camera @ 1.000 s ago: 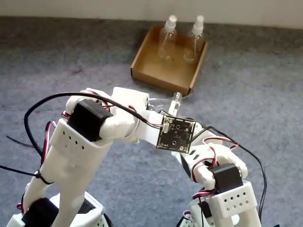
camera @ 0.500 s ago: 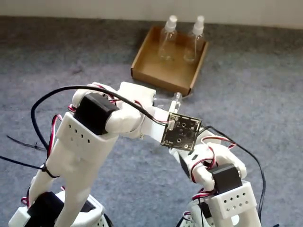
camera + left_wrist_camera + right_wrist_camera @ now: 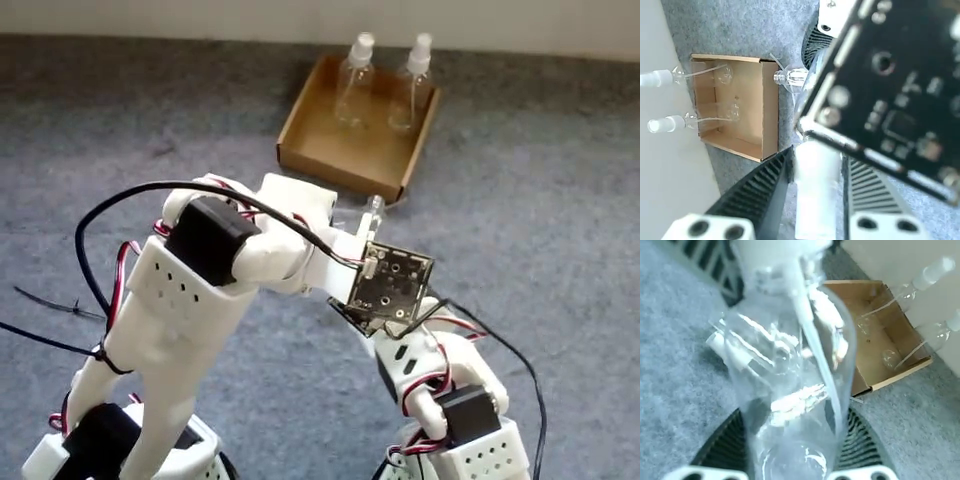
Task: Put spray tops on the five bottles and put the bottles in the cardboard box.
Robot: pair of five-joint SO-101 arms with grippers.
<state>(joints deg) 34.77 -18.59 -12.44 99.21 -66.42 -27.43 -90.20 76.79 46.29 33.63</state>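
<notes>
Fitting spray top (image 3: 815,167) to clear bottle (image 3: 790,380): step in hand, by my reading. Showing top between fingers of L gripper (image 3: 812,192), ribbed pads open on both sides. Clamping bottle body in R gripper (image 3: 792,432), jaws closing on it low down, over grey carpet (image 3: 540,200). Showing bare neck (image 3: 373,208) just short of near wall of cardboard box (image 3: 335,170). Running dip tube (image 3: 815,350) across bottle; inside it or merely over it, cannot tell. Sitting at box far wall: topped bottle (image 3: 355,80) and second topped bottle (image 3: 410,80), so approx 2 of 5 done. Doing it well prob. needing: keeping R grip rigid, lining tube tip w/ neck opening, pushing along bottle axis not sideways, seating top fully before letting go.
</notes>
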